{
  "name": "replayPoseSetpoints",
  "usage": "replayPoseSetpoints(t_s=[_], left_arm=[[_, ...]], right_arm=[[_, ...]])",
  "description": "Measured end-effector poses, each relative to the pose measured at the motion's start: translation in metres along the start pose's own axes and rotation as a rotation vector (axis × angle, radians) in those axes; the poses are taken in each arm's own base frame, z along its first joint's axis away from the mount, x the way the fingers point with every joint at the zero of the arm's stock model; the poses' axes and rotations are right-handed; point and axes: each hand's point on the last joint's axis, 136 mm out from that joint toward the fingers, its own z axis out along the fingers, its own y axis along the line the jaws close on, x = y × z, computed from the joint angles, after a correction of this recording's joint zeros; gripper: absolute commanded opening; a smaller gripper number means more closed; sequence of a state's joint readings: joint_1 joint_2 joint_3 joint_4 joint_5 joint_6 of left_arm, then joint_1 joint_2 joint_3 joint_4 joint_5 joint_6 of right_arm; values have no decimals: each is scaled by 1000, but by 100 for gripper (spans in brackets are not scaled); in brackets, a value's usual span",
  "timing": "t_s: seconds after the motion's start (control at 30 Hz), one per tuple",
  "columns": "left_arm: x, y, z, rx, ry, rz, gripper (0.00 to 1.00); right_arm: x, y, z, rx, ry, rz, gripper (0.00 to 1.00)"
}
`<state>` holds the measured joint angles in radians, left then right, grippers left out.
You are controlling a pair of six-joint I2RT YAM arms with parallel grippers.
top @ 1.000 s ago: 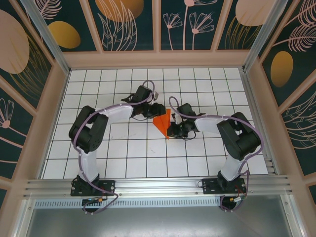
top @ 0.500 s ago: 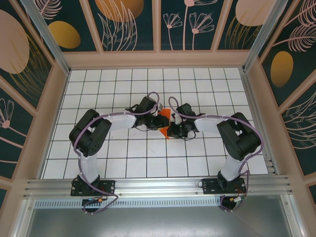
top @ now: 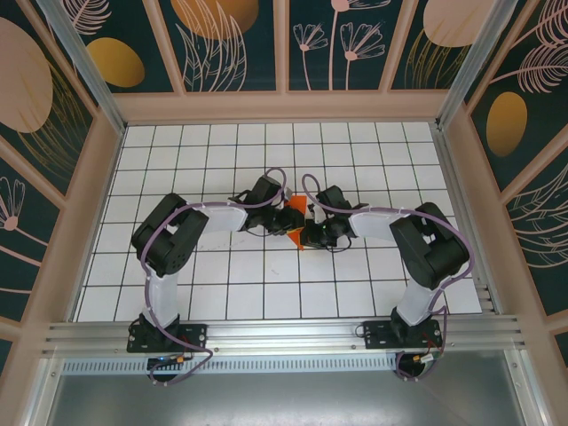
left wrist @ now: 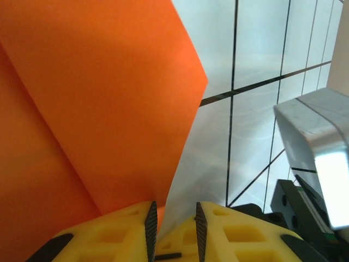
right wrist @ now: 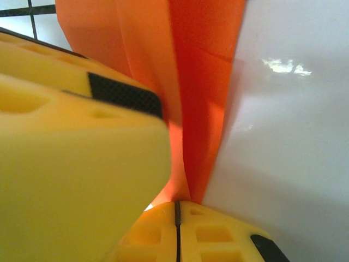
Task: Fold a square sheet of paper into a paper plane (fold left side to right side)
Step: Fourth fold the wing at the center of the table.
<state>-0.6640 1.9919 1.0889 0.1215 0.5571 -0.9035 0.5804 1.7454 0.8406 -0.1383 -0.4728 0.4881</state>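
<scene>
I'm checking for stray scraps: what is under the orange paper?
The white gridded table shows beside the orange paper and likely continues beneath; whatever the sheet covers is hidden.

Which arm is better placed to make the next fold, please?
Probably left: the right gripper is shut on the paper, anchoring it, while the left gripper sits at its free edge, jaws slightly apart.
</scene>
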Motion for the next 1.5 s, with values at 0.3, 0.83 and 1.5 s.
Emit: replayPoseSetpoints(t_s=[0.3, 0.83, 1.5], left_arm=[[-2, 9, 5, -33, -1, -5, 29], [-21, 11, 6, -50, 55, 0, 30], [-90, 16, 8, -88, 5, -4, 34]], right_arm=[[1, 0, 0, 15, 2, -6, 8], [-6, 2, 2, 39, -33, -31, 8], [-15, 3, 4, 42, -72, -48, 8]])
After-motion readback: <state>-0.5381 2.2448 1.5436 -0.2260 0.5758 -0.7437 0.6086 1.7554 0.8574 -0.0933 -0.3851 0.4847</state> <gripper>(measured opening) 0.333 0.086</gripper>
